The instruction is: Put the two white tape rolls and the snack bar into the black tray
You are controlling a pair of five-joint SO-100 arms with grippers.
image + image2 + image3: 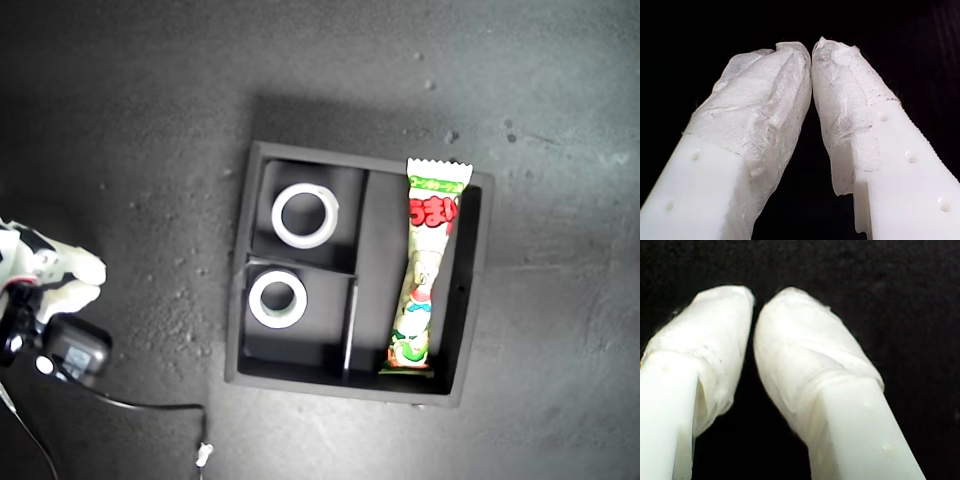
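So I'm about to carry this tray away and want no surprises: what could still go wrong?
The snack bar is longer than its compartment: its crimped top end pokes over the black tray rim, so a jolt could tip it out. The two tape rolls lie loose and may slide. An arm and its cable sit at the exterior view's left; avoid snagging them.

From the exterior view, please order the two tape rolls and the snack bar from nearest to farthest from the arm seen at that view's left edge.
1. Smaller tape roll, lower small compartment of the black tray.
2. Larger tape roll, upper small compartment.
3. Snack bar, long compartment on the exterior view's right.

The arm could be either.
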